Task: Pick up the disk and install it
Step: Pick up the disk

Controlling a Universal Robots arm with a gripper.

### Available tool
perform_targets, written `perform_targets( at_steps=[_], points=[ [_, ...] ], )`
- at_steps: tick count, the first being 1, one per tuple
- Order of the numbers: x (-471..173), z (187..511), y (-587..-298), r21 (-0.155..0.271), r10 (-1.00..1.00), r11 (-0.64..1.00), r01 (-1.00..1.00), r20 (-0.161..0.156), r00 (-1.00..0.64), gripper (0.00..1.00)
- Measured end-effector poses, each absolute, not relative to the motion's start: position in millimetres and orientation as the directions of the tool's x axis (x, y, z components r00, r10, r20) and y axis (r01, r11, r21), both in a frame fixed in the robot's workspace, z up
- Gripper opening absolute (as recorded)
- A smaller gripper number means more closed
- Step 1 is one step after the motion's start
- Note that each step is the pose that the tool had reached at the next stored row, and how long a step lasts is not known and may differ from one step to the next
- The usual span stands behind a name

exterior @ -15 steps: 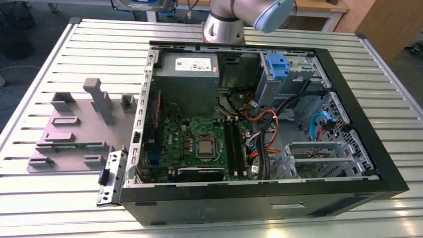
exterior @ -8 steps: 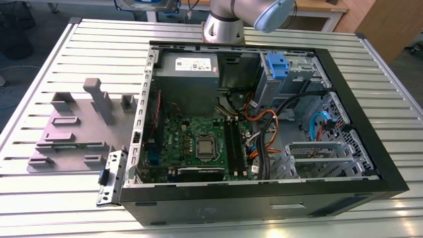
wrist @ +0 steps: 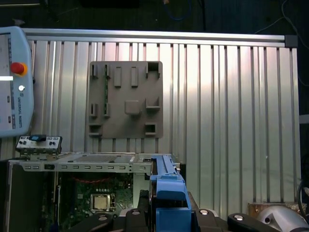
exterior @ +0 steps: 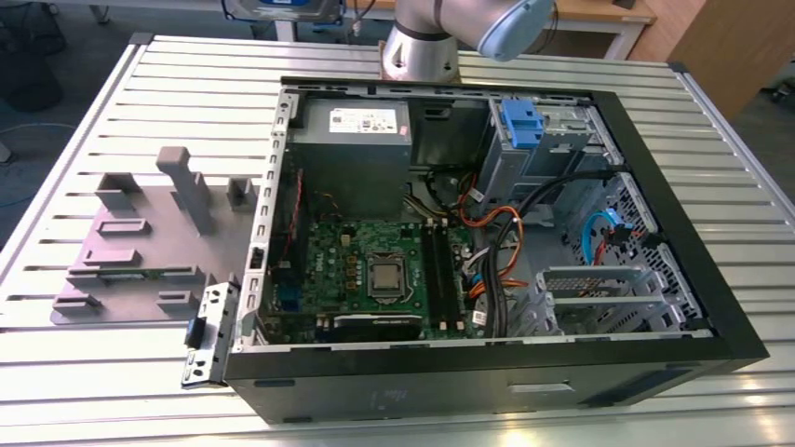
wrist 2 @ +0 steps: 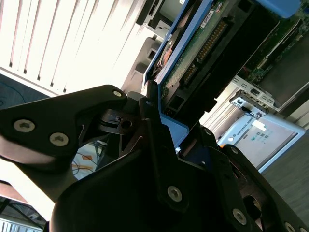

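Note:
The disk (wrist 2: 193, 53) hangs in my gripper (wrist 2: 164, 125), which is shut on its blue carrier bracket. Its green circuit-board underside shows in the second wrist view, tilted. In the first wrist view the blue carrier (wrist: 169, 186) stands between the black fingers (wrist: 137, 215), high above the table and beside the open computer case (wrist: 72, 166). In the exterior view the case (exterior: 497, 363) lies open on its side. Its grey drive bay with a blue latch (exterior: 519, 121) sits at the far right corner, close to the arm (exterior: 423, 47).
A grey fixture plate (exterior: 137, 247) with raised blocks lies on the slatted aluminium table (exterior: 186, 102), to the exterior view's left of the case. A loose metal bracket (exterior: 208, 331) leans at the case's near left corner. Orange and black cables (exterior: 504, 251) run beside the motherboard (exterior: 372, 270).

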State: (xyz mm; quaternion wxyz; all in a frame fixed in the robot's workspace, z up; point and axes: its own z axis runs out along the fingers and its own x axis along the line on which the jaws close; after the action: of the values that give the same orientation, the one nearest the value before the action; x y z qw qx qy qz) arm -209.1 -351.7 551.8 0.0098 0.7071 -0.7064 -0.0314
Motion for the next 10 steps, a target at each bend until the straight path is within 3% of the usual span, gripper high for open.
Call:
perform_targets(
  at_steps=[10],
  points=[
    [-202.3, 551.8, -351.8, 0.059, -1.000, -0.002, -0.998, -0.031, 0.000, 0.37]
  ],
)
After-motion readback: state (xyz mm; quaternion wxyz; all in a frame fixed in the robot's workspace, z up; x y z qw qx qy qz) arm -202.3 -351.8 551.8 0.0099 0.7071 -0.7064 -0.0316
